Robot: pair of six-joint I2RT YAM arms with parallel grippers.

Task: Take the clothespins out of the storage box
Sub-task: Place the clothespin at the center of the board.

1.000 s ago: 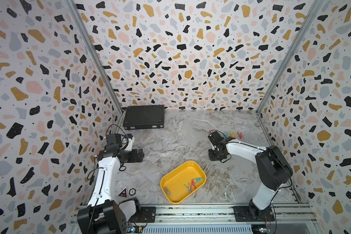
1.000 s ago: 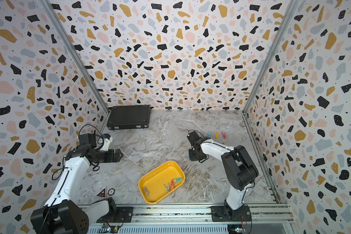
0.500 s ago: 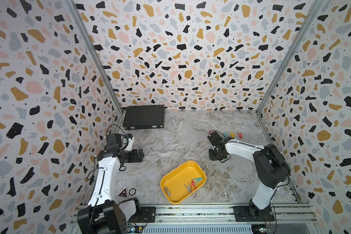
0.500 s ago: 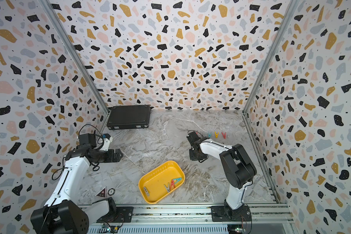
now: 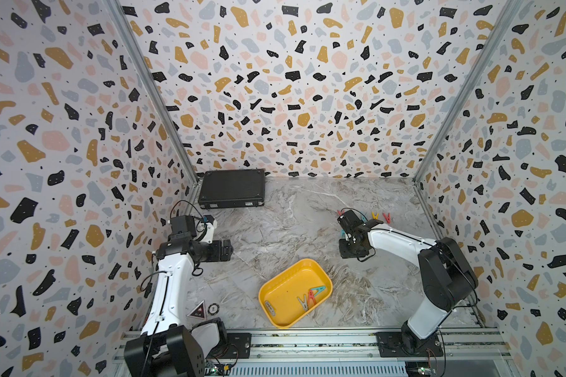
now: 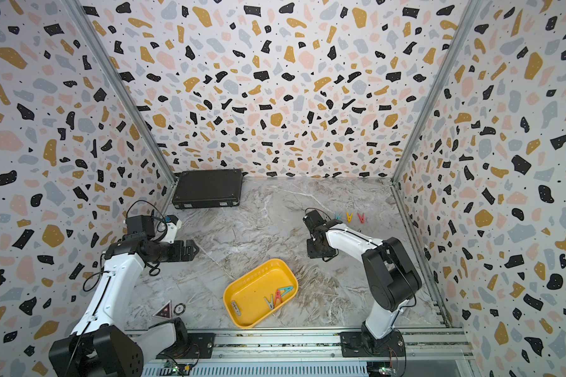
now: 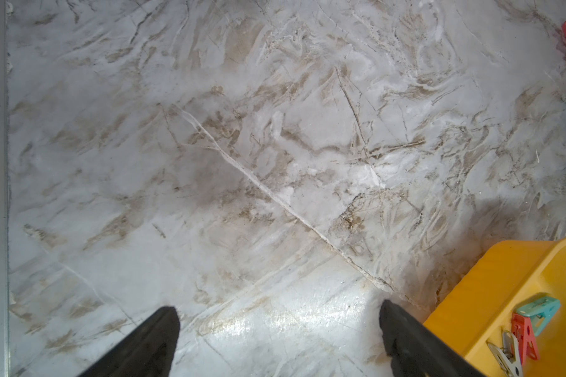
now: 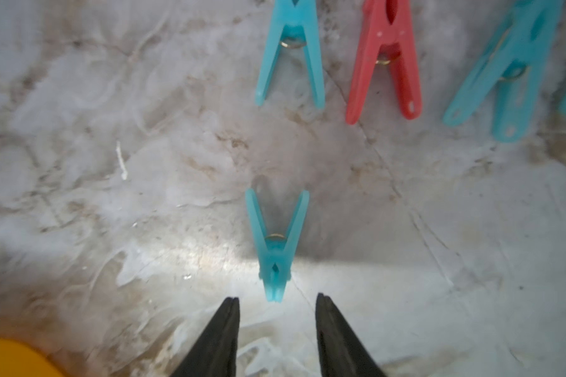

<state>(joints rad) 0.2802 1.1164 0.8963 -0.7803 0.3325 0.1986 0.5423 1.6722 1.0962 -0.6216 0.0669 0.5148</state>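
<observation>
My two top views sit side by side, high above the front rail [image 5: 307, 339], looking down and toward the back wall [image 5: 291, 98]. Both take in the whole bench [image 5: 291, 212] and the storage box [image 5: 285, 284]. My left wrist camera looks past my left gripper [image 7: 275, 313] onto the bench from moderate height and catches one corner of the storage box. My right wrist camera hangs far closer to the bench behind my right gripper [image 8: 276, 297], with a teal clothespin [image 8: 275, 241] just ahead of the open jaws. A blurred yellow edge of the storage box is shared there too.
</observation>
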